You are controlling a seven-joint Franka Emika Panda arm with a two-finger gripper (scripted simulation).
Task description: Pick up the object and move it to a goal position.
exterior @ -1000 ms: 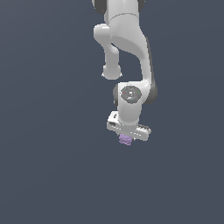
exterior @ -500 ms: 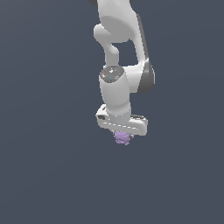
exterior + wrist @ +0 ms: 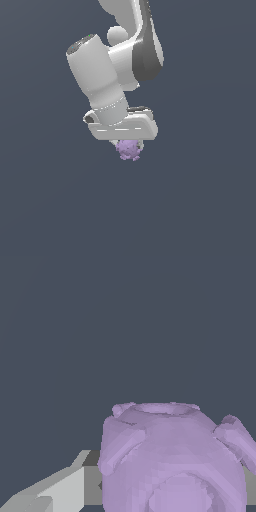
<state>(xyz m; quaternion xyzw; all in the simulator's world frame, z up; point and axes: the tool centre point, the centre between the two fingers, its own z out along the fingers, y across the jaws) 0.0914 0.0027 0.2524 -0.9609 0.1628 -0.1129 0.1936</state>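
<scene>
The object point(image 3: 128, 149) is a small pale purple lumpy item with rounded bumps. It hangs just under the white hand of my arm in the exterior view. My gripper point(image 3: 128, 148) is shut on it, and the fingers are mostly hidden behind the hand and the object. In the wrist view the object point(image 3: 172, 461) fills the near part of the picture, with one grey-white finger point(image 3: 60, 491) beside it. The object is held in the air against a plain dark grey background.
Only the plain dark grey background shows around the arm point(image 3: 112, 75) in both views.
The arm has swung towards the camera and looks larger. The hand with the purple object has moved left and somewhat up in the exterior view, and the grip has held.
</scene>
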